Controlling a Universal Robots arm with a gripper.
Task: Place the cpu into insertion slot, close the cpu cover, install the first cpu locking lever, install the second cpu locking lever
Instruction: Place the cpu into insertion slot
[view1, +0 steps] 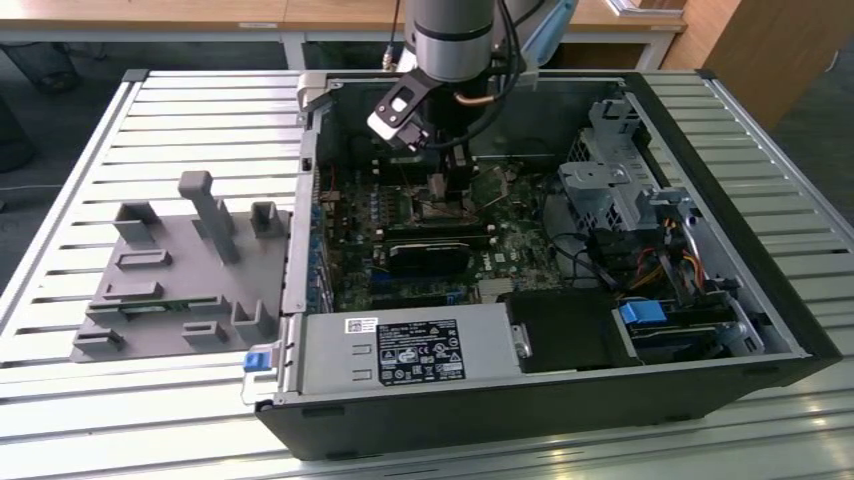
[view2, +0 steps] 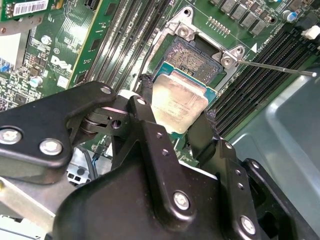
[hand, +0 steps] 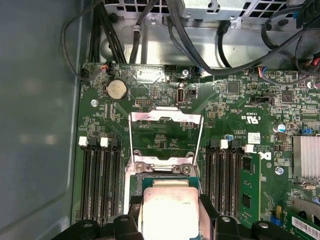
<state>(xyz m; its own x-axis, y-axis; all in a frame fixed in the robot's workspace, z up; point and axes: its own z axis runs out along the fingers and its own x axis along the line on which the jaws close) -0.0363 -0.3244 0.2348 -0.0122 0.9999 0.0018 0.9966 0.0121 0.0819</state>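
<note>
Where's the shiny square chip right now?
In the second wrist view the cpu is pinched by the gripper, right beside the uncovered insertion slot.

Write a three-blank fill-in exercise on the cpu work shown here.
1. The hand is ___ on the cpu.
2. The cover lies flipped ___, away from the slot.
3. The board around the slot is ___ in colour.

Missing words: shut; open; green
</note>
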